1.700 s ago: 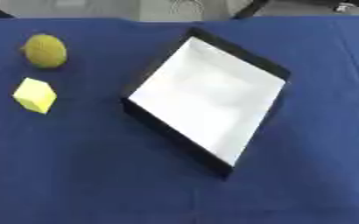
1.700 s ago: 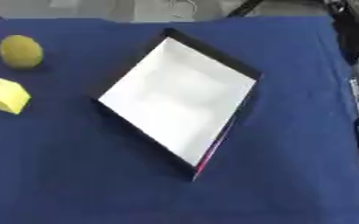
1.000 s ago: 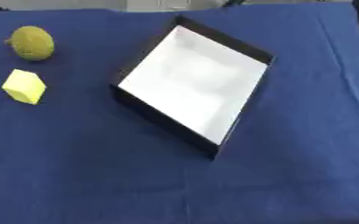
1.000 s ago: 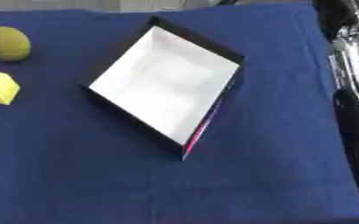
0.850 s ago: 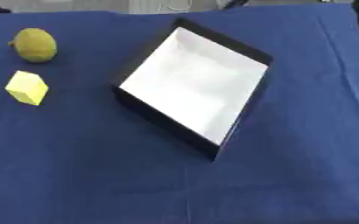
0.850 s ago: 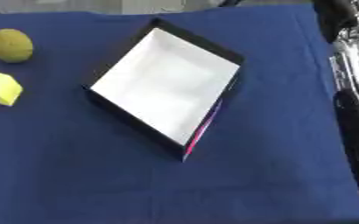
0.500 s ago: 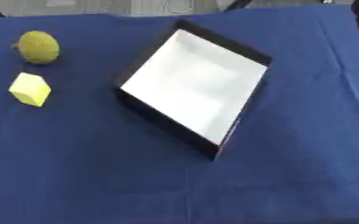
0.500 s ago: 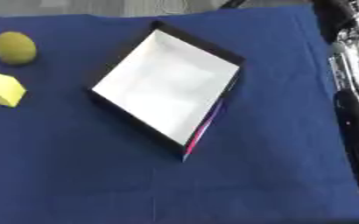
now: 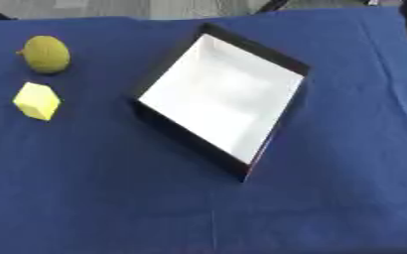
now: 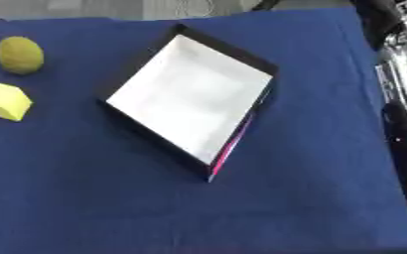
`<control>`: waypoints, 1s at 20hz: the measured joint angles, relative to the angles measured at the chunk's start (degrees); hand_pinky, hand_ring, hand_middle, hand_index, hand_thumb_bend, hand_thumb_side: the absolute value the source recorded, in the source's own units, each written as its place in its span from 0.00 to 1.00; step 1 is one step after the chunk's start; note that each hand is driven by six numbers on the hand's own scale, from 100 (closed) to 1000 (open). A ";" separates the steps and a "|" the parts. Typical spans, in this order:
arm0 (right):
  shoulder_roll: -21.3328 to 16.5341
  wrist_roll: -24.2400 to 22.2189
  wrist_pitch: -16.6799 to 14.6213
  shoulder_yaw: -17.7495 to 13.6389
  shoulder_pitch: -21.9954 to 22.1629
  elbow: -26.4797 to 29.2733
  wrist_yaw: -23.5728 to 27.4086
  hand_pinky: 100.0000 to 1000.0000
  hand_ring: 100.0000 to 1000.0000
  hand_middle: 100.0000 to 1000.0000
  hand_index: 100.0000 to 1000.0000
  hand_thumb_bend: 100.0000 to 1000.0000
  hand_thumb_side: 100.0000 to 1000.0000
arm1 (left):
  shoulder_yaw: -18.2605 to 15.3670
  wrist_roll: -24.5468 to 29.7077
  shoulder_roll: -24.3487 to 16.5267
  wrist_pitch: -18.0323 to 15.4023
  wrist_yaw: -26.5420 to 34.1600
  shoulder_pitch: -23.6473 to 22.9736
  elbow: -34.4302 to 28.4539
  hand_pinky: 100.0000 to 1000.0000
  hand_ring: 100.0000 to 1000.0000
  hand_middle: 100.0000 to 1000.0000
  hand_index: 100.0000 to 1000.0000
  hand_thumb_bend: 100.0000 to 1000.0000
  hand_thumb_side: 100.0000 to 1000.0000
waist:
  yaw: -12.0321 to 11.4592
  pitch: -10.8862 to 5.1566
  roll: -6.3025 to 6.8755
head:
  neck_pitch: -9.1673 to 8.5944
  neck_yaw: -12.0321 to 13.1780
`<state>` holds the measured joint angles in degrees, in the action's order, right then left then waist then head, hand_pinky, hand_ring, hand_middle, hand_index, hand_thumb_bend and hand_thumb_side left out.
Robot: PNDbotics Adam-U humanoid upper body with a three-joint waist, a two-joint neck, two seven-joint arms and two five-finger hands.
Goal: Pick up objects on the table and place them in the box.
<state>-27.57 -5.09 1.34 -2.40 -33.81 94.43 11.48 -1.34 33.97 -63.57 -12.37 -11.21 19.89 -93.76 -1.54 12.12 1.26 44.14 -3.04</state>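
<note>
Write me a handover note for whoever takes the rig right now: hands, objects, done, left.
Hands: neither hand is in view; only dark arm parts show at the right edge of the right eye view.
Objects: the box sits mid-table, turned diagonally, its white inside holding nothing. The yellow-green round fruit and the yellow block lie apart on the blue cloth to the box's left, the block nearer the robot.
Done: nothing placed.
Left: pick up both and put them in the box.

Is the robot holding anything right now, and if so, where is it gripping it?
Nothing is held. No hand shows; the lemon and yellow block lie untouched left of the box.
</note>
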 measured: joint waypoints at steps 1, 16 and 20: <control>0.00 -0.11 0.01 0.02 -0.02 -0.01 -0.04 1.00 0.93 0.90 0.86 0.00 0.44 | 0.74 1.14 -0.41 -0.40 -0.19 1.12 0.67 0.89 0.86 0.85 0.89 0.19 0.22 | 0.00 -0.06 0.01 | 0.00 0.17; 0.02 -0.86 0.16 1.01 -0.51 -0.37 -0.05 1.00 0.93 0.90 0.85 0.00 0.44 | 9.90 10.47 0.84 -5.86 -8.38 15.39 12.18 0.91 0.89 0.87 0.89 0.52 0.27 | 0.03 -0.37 0.02 | 0.00 3.58; 0.03 -0.95 0.25 1.05 -0.52 -0.38 -0.05 1.00 0.93 0.90 0.85 0.00 0.44 | 12.48 10.40 2.67 -7.21 -13.21 17.13 15.60 0.91 0.89 0.86 0.88 0.59 0.08 | 0.23 -0.38 0.04 | 0.00 4.04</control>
<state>-27.54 -6.04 1.59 -1.35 -34.32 94.06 11.42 11.14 44.37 -60.90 -19.57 -24.41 37.02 -78.17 -1.30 11.75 1.30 44.14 1.00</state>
